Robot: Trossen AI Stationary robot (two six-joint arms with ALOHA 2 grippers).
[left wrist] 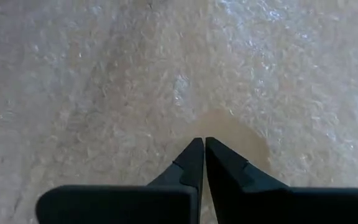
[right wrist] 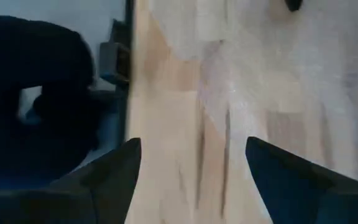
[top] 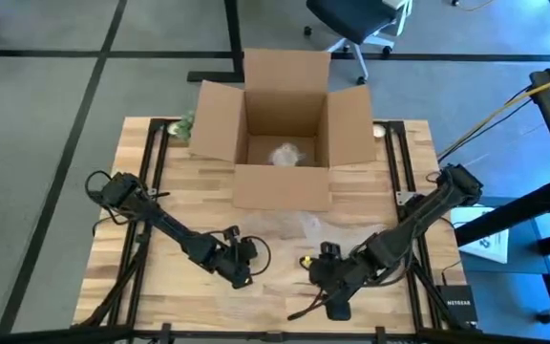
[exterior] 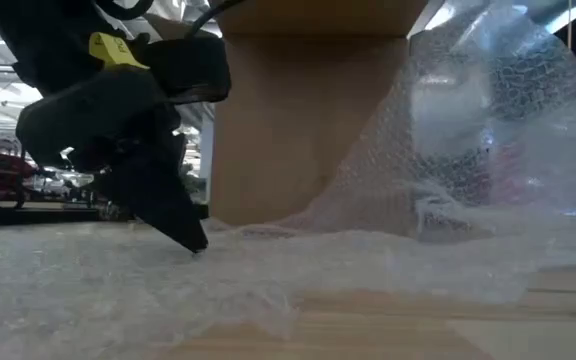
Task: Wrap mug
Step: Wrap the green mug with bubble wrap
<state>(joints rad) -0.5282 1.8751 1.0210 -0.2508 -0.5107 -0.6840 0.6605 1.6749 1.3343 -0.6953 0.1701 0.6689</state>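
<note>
Item one, as I read it from my station: the bubble wrap [top: 299, 227], a clear, finely dimpled sheet, lies spread over the wooden table [top: 160, 239] in the lower centre of the high view, just in front of the cardboard box [top: 285, 129]. In the low view it covers much of the foreground as a pale, crinkled layer [exterior: 268, 270] and rises at the right of the frame into a crumpled mound [exterior: 498, 130] against the box's front wall [exterior: 298, 120]. Something pale and rounded shows through that mound, but I cannot tell whether it is the mug. Another whitish bundle [top: 286, 153] sits inside the box, its contents unclear. Item two: the left gripper [top: 242, 258], lower centre-left in the high view, tips down on the sheet; its wrist view shows the two dark fingers [left wrist: 191, 162] pressed together with only a hairline gap, nothing visibly caught between them, the wrap [left wrist: 166, 81] filling the frame beyond. In the low view it is the dark shape at left with its tip touching the sheet [exterior: 193, 240]. Item three: the right gripper [top: 332, 287], lower centre-right in the high view, near the table's front edge; its fingers [right wrist: 117, 168] stand well apart, released, over bare wood with the edge of the wrap [right wrist: 260, 68] ahead.
</note>
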